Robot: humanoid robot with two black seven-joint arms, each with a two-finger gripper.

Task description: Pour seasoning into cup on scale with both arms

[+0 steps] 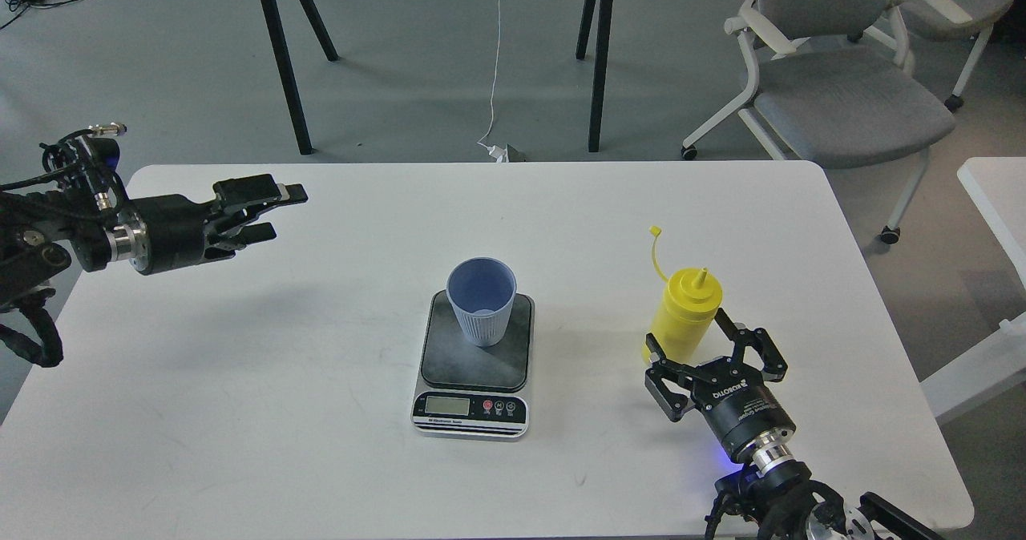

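The yellow seasoning bottle [682, 316] stands upright on the white table [321, 380], right of centre, its tethered cap [655, 231] sticking up to the left. My right gripper [710, 354] is open just in front of the bottle's base, jaws spread wide and holding nothing. The pale blue cup [481, 300] stands empty on the dark platform of the scale [449, 368] at the table's middle. My left gripper [268, 211] hovers over the far left of the table, fingers apart and empty, well away from the cup.
A grey office chair [842, 83] stands beyond the table's far right corner. Black legs of another table [280, 59] and a white cable [494, 67] are on the floor behind. A second white table edge [994, 195] is at right.
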